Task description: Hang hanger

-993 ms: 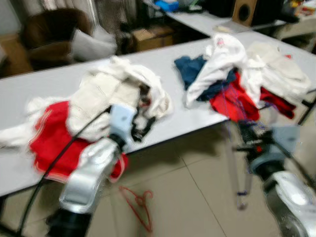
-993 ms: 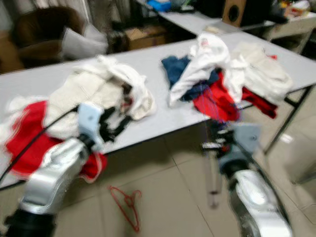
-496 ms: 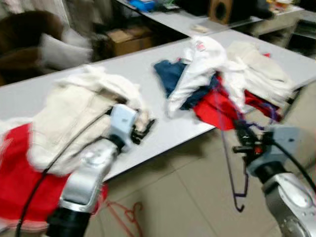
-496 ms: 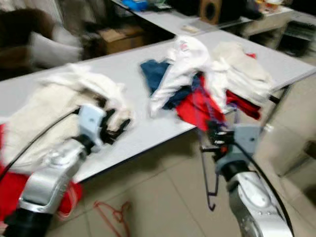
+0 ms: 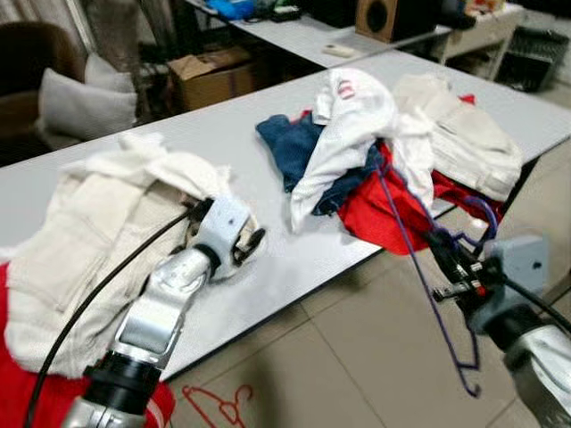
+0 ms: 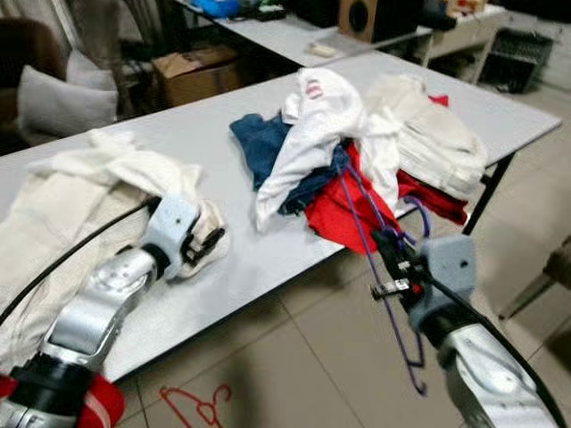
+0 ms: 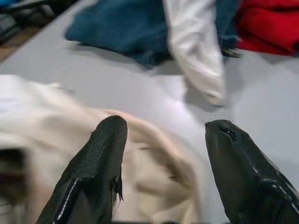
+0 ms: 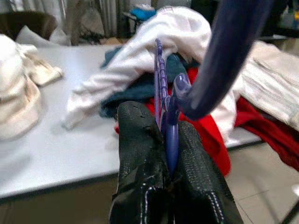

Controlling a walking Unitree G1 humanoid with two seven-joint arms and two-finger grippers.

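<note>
On the tiled floor nearest me lies a red wire hanger (image 5: 219, 406), near my left side and untouched, while my right gripper (image 6: 393, 263), low on the right and just off the table's near edge, is clenched on the purple hanger (image 6: 379, 241); the right wrist view shows both black fingers (image 8: 140, 154) pinched hard against its plastic, the hook curling off above them. A second ago my view was blurred and turned further left, taking in a red garment at the table's left end; now the picture has steadied and swung right, so the camera has moved and the clothes have not. What has hardly changed in my own hold is the hanger's pose: then as now it slants, its upper part reaching up over the red cloth (image 5: 379, 214) at the table edge and its lower loop dangling toward the floor. I judge that I have the task's thing secured and am turning to carry it, though no rail to hang it on can be seen. My left gripper (image 5: 252, 242) is forward over the grey table (image 5: 294, 259), its fingers spread apart, resting just beside the cream garment (image 5: 98, 214) heaped on the left. Beyond, at mid-table, a white shirt (image 5: 348, 116) drapes over a blue piece (image 5: 290, 147), with more pale clothes (image 5: 455, 134) to the far right. Further back stand a cardboard box (image 5: 210, 71) and a speaker (image 5: 379, 16).
</note>
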